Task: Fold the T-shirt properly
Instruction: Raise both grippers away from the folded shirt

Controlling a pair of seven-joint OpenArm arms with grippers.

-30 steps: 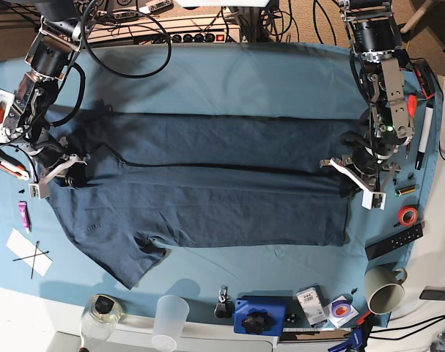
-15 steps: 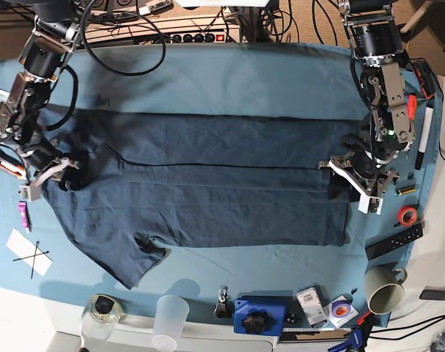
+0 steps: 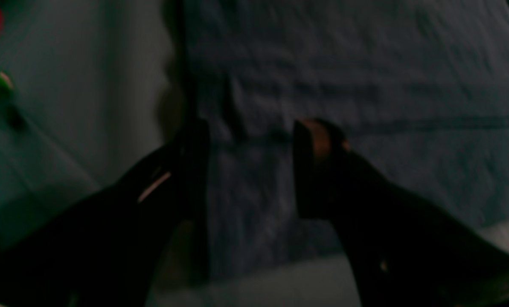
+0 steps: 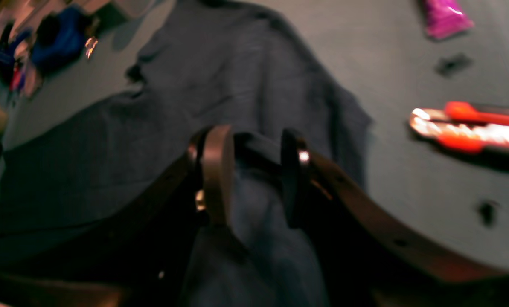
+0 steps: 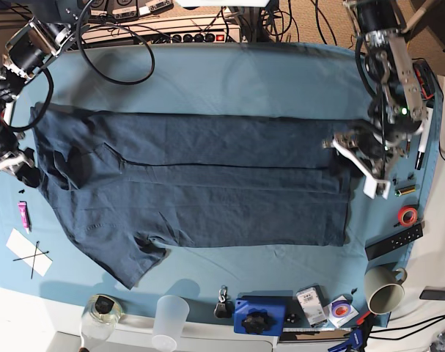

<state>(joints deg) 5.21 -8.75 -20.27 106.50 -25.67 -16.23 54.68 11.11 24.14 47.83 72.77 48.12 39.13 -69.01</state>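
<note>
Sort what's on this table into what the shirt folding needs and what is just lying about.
For the job:
T-shirt
left gripper
right gripper

Just lying about:
mug
clear plastic cup
red tape roll
pink tube
paper marked with a cross
blue block

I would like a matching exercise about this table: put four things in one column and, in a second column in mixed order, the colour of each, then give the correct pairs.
Things:
1. T-shirt
2. table cloth
3. mug
4. tape roll

Colours:
a. red
b. dark navy blue
c. cream white
d. lighter teal blue

Pairs: 1-b, 2-d, 3-c, 4-a
</note>
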